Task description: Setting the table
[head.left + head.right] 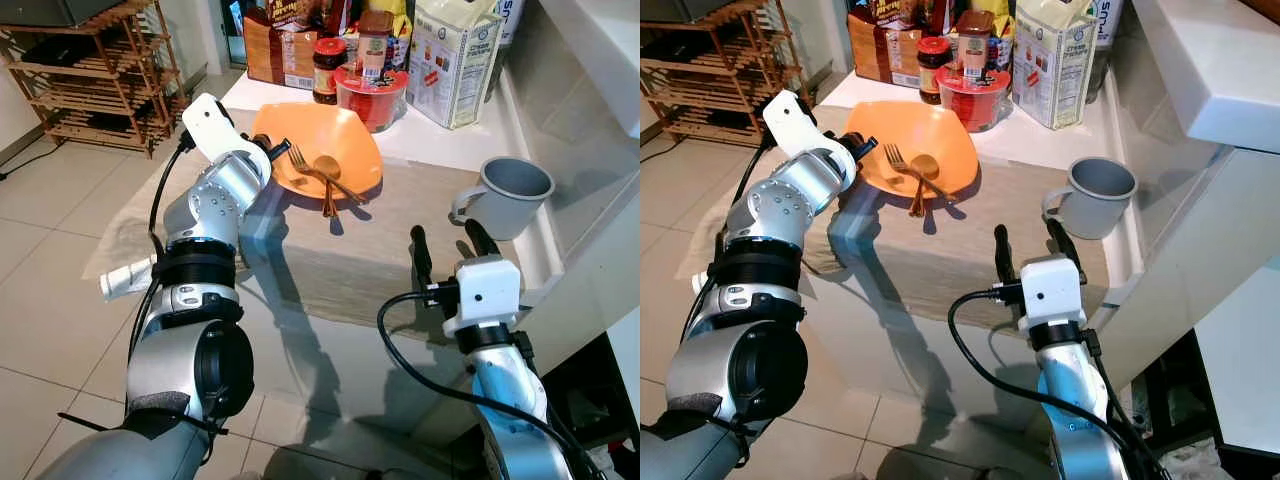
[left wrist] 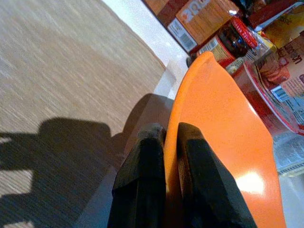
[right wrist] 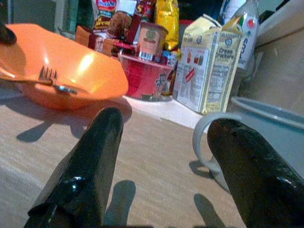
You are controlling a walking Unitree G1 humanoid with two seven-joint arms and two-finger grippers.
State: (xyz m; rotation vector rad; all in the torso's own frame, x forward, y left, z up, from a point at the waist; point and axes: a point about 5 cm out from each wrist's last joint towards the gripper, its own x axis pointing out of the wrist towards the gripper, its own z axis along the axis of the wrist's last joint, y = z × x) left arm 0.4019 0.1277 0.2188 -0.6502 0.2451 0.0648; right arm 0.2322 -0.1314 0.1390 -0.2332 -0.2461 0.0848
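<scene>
Beige placemat spread across the white table, near edge overhanging toward the robot.

Orange plate at the far left of the mat, partly over bare tabletop, tilted, with its left rim lifted. Left gripper clenched on that rim, one finger above and one below, as confirmed in the left wrist view.

Grey mug upright at the right of the mat, handle facing the plate. Right gripper released, jaws spread wide, hovering low over the mat just short of the mug and in line with the handle.

Fork and metal spoon loose in the plate, handles projecting over the near rim.

Hazards:
- Further tilt of the plate: cutlery likely to slide out over the near rim.
- Thin-edge pinch: plate liable to pivot or slip out of the fingers.
- Red tub and jar just behind the plate: contact on any backward swing.
- Right fingers overshooting the handle: mug likely pushed toward the table's right edge.
</scene>
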